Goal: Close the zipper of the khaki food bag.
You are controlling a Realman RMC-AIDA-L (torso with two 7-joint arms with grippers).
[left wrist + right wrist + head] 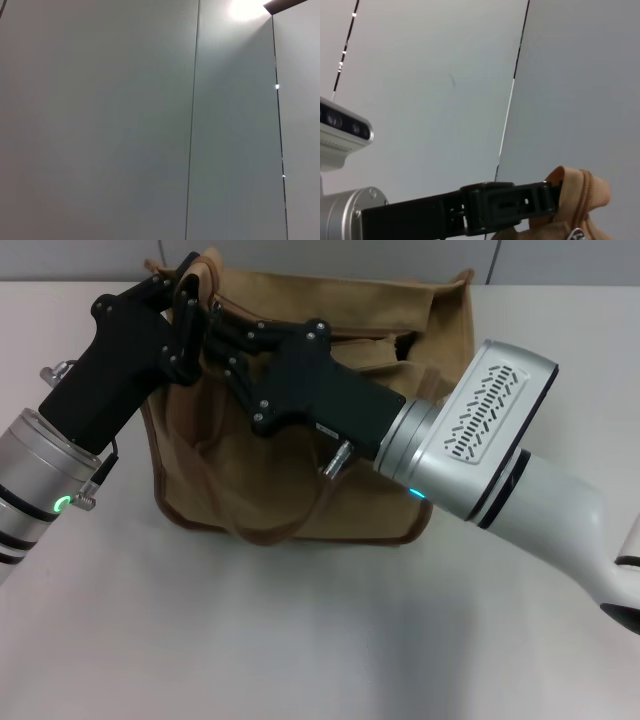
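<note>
Over khaki food bag (300,440): both grippers.

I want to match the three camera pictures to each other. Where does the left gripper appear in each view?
Head view: the left gripper is at the upper left, at the left end of the khaki food bag.
Left wrist view: not in it; only a plain wall shows.
Right wrist view: it crosses the lower edge as a black bar, ending at the bag's fabric.
Shared landmark: the bag's gathered corner, which the left gripper meets.
</note>
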